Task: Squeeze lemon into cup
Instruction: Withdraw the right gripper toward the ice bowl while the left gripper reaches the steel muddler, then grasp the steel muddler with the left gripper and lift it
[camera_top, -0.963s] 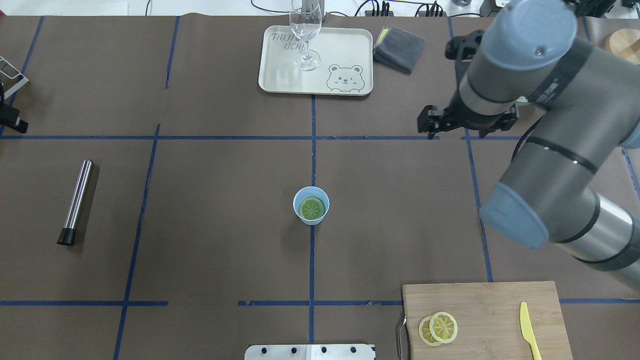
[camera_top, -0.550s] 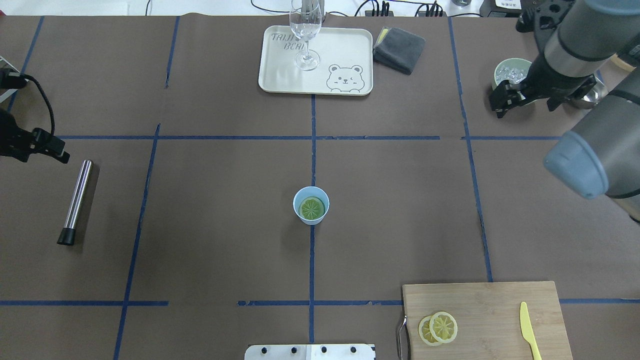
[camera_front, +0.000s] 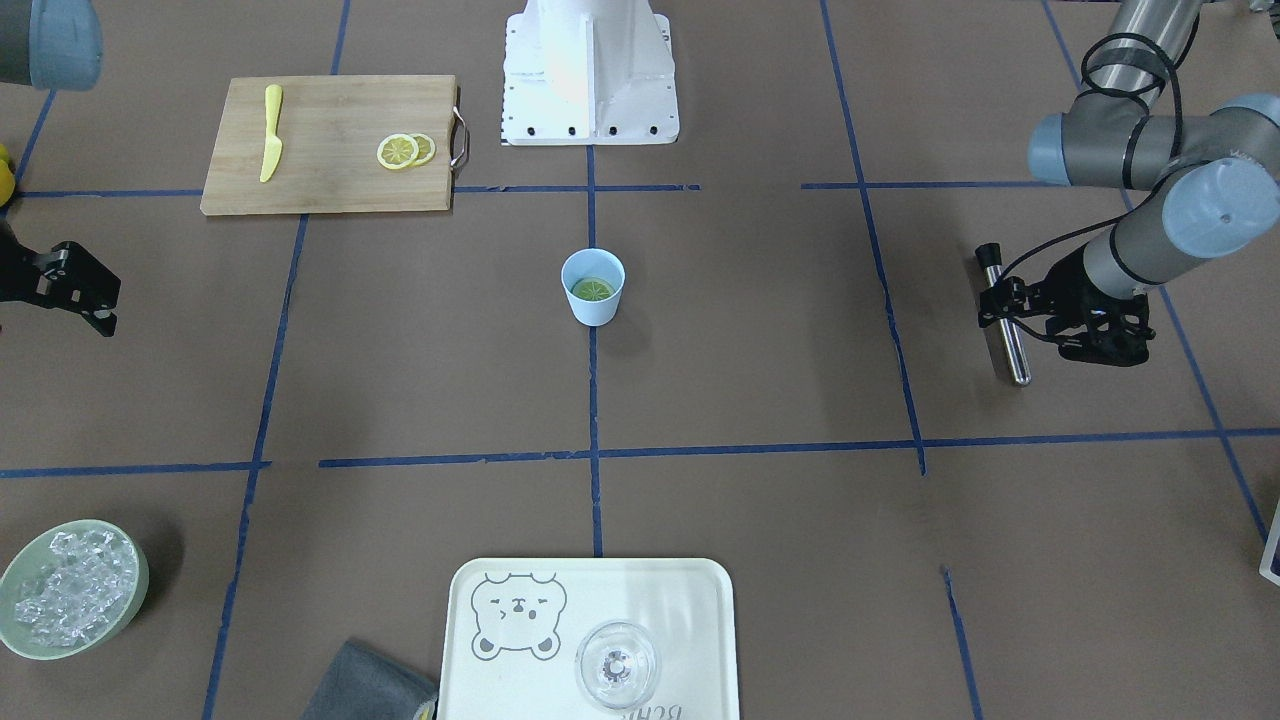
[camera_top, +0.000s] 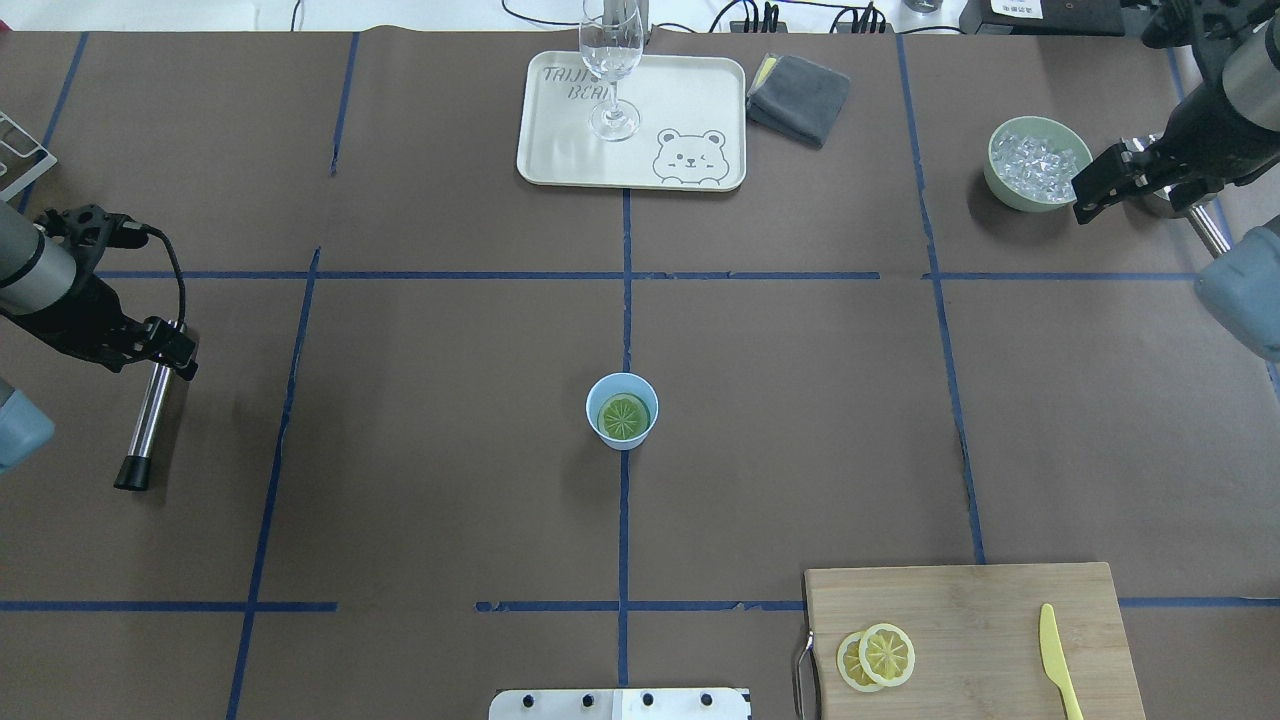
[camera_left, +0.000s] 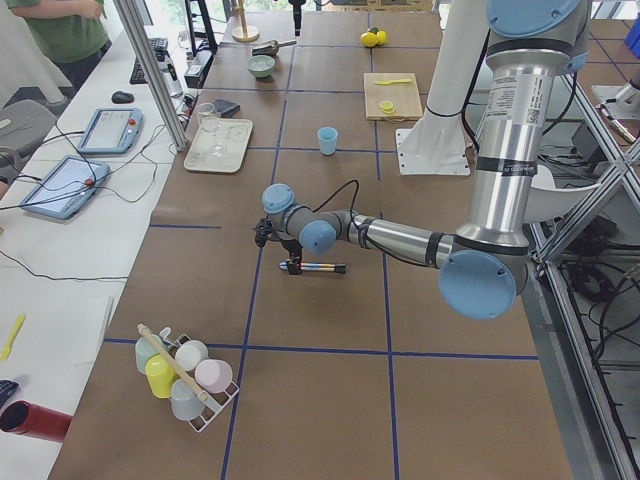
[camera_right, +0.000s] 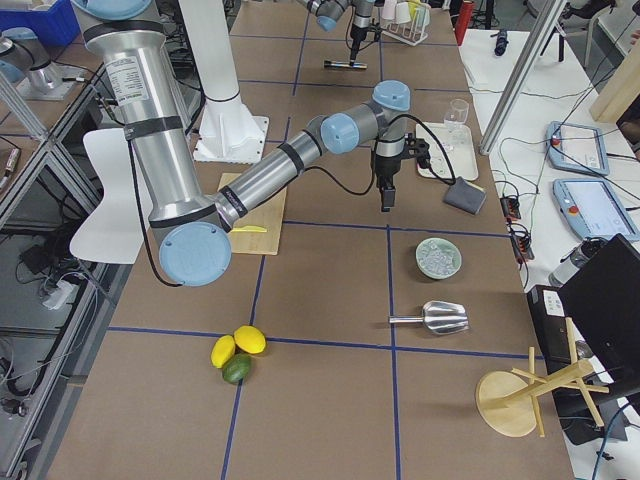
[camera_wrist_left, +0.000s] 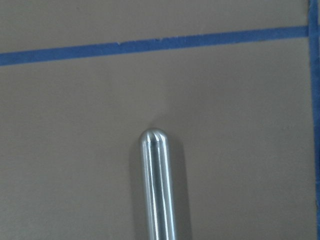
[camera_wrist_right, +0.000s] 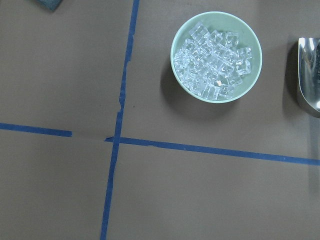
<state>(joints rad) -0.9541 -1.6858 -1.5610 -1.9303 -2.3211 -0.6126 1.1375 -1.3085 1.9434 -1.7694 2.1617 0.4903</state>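
Observation:
The light-blue cup (camera_top: 622, 411) stands at the table's middle, also in the front view (camera_front: 593, 287). One lime slice (camera_top: 623, 416) lies flat inside it (camera_front: 592, 290). Two lemon slices (camera_top: 877, 656) overlap on the cutting board (camera_top: 980, 620). My right gripper (camera_top: 1095, 190) hangs open and empty beside the ice bowl, far from the cup. It also shows in the front view (camera_front: 80, 290). My left gripper (camera_top: 172, 348) is open above the far end of a metal rod (camera_top: 150, 410), at the far left (camera_front: 998, 305).
A pale green bowl of ice (camera_top: 1035, 165) and a metal scoop (camera_wrist_right: 310, 75) sit at the far right. A tray (camera_top: 560, 150) with a clear glass (camera_top: 612, 60) and a grey cloth (camera_top: 797, 97) are at the back. A yellow knife (camera_top: 1058, 660) lies on the board.
My right arm has swung away from the table's middle right to beside the ice bowl. My left arm has come in from the left edge over the rod. Cup and lime have not moved.

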